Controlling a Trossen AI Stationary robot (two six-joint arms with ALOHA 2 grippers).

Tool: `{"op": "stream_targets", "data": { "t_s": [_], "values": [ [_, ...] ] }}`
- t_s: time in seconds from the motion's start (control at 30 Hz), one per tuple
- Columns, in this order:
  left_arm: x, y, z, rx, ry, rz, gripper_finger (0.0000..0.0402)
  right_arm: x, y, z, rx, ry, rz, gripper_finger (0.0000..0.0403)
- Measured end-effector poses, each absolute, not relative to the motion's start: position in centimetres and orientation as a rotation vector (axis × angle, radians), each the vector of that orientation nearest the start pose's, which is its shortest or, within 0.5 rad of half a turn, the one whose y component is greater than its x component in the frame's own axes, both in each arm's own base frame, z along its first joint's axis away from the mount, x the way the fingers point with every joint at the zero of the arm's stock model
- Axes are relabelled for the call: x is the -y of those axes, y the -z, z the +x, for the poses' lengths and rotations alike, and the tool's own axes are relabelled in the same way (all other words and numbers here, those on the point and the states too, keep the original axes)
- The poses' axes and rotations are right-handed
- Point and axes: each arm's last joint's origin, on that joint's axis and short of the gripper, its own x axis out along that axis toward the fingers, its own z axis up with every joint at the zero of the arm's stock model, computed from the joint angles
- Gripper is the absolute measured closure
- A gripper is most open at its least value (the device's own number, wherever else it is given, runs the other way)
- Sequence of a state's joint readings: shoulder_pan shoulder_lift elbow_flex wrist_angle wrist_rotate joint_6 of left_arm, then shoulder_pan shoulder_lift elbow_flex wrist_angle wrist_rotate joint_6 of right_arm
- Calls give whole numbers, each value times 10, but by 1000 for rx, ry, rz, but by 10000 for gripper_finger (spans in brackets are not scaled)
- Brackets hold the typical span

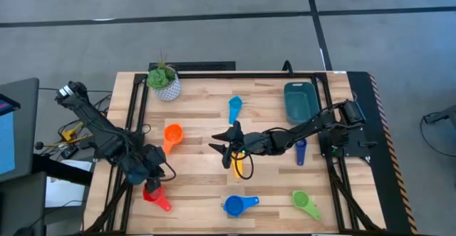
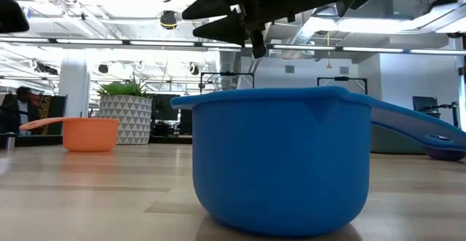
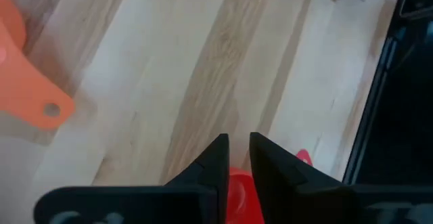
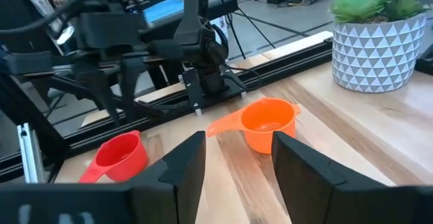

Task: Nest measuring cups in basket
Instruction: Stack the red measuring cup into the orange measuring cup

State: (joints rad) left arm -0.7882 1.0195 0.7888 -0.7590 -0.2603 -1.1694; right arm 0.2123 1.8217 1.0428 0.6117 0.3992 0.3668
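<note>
My right gripper (image 1: 222, 145) (image 4: 238, 149) is open and hangs above the table's middle, high in the low view (image 2: 218, 12). It touches nothing. The yellow cup (image 1: 243, 167) lies on the table just under that arm's wrist. My left gripper (image 1: 152, 173) (image 3: 237, 143) is slightly open and hovers at the left, just beyond the red cup (image 1: 157, 197) (image 4: 118, 156), which stands on the table. The orange cup (image 1: 172, 135) (image 4: 267, 124), light blue cup (image 1: 234, 108), navy cup (image 1: 300, 151), blue cup (image 1: 235, 204) (image 2: 280, 161) and green cup (image 1: 305, 203) lie scattered. The teal basket (image 1: 300, 100) sits far right.
A white pot with a green plant (image 1: 164, 83) (image 4: 375, 45) stands at the far left corner. Black rails (image 1: 135, 122) run along the table's left and right sides and its far edge. Bare wood lies between the orange cup and the right gripper.
</note>
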Motion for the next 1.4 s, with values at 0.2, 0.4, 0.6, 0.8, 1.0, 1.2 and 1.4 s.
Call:
{"op": "stream_targets", "data": {
  "t_s": [0.2, 0.4, 0.6, 0.8, 1.0, 1.2, 1.4],
  "values": [
    [135, -238, 141, -1074, -147, -465, 338, -84, -212, 385, -142, 248, 290, 219],
    [140, -223, 146, -1129, -204, -367, 287, -91, -205, 381, -204, 270, 254, 225],
    [138, -216, 154, -1126, -238, -300, 236, -88, -203, 381, -229, 281, 248, 223],
    [129, -214, 155, -1158, -310, -287, 212, -77, -180, 417, -183, 202, 343, 235],
    [131, -212, 144, -1244, -381, -368, 210, -89, -163, 457, -279, 137, 336, 238],
    [143, -212, 130, -1254, -375, -389, 210, -101, -168, 482, -340, 114, 302, 233],
    [152, -212, 119, -1232, -386, -418, 210, -109, -174, 498, -332, 65, 305, 234]
  ]
}}
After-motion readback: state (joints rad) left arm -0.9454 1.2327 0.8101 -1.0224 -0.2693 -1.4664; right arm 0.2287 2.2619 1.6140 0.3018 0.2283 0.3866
